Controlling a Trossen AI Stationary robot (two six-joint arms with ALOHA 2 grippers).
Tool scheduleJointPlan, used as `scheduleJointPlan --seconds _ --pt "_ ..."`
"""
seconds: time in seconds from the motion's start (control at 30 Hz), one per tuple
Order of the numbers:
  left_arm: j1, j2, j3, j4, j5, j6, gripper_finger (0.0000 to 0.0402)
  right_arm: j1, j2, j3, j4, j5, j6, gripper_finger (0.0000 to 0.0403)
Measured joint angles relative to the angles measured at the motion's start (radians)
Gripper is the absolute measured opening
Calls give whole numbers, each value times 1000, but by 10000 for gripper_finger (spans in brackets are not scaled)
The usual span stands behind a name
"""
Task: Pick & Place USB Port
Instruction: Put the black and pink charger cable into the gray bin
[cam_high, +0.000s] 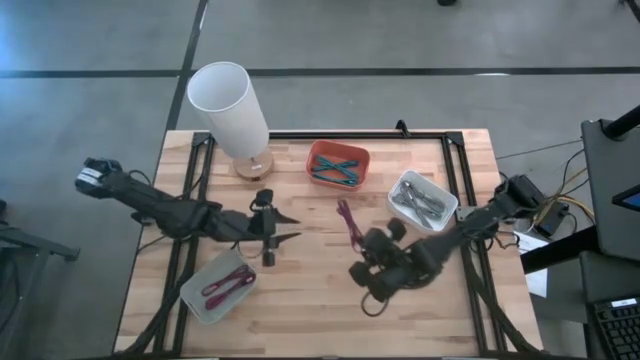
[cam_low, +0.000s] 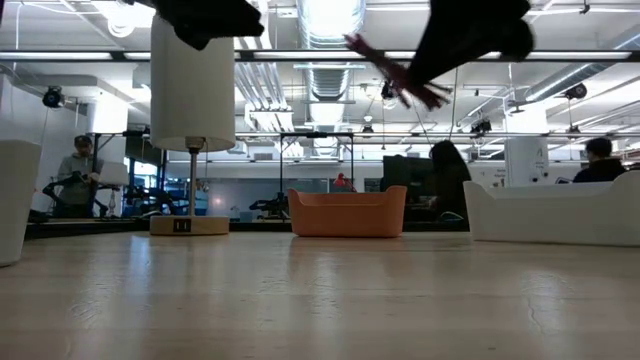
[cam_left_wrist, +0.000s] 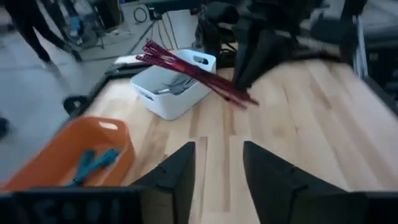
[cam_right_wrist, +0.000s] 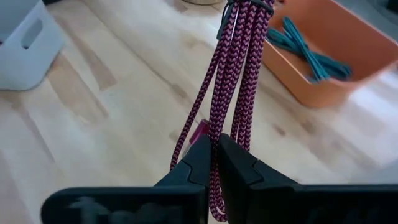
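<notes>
A bundled magenta-and-black braided USB cable (cam_high: 348, 222) is held by my right gripper (cam_high: 362, 250) above the middle of the table. The low view shows the cable (cam_low: 395, 70) well above the tabletop. In the right wrist view the shut fingers (cam_right_wrist: 214, 146) grip the strands (cam_right_wrist: 239, 68), and a dark tie (cam_right_wrist: 249, 6) binds the bundle at its far end. My left gripper (cam_high: 288, 227) is open and empty, left of the cable, pointing toward it. Its wrist view shows the cable (cam_left_wrist: 199, 73) beyond its spread fingers (cam_left_wrist: 217, 155). My right gripper pinches several strands of the cable bundle (cam_right_wrist: 214, 127) between its two fingers, near the end opposite the tie. The strands run along the fingers and stick out past them toward the table's far side. The cable is lifted clear of the table.
An orange bin (cam_high: 338, 163) with teal cables sits at the far middle. A white bin (cam_high: 422, 199) with grey cables stands right of it. A grey tray (cam_high: 218, 286) with magenta cables lies near left. A white-shaded lamp (cam_high: 230, 110) stands at the far left.
</notes>
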Motion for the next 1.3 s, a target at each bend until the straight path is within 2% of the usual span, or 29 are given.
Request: scheduleJointPlan --seconds 0.1,0.23,0.4,0.57,0.77,0.93,1.17,1.3 --pt "30 0 -48 96 46 -69 159 -31 25 0 97 1 -140 13" --pt "57 14 -134 310 62 -125 173 -52 57 19 192 22 -304 13" --pt "67 75 -210 570 60 -137 174 -72 63 37 269 36 -391 13" --pt "67 176 -225 707 61 -181 175 -83 63 37 336 58 -452 13" --pt "66 302 -173 824 60 -179 175 -88 62 37 359 59 -483 13" --pt "68 369 -104 842 36 -185 175 -89 62 37 357 60 -484 13" --pt "71 399 -52 838 23 -186 174 -88 61 36 355 60 -486 13" --pt "74 399 -51 839 -22 -176 174 -88 61 35 355 59 -486 13"
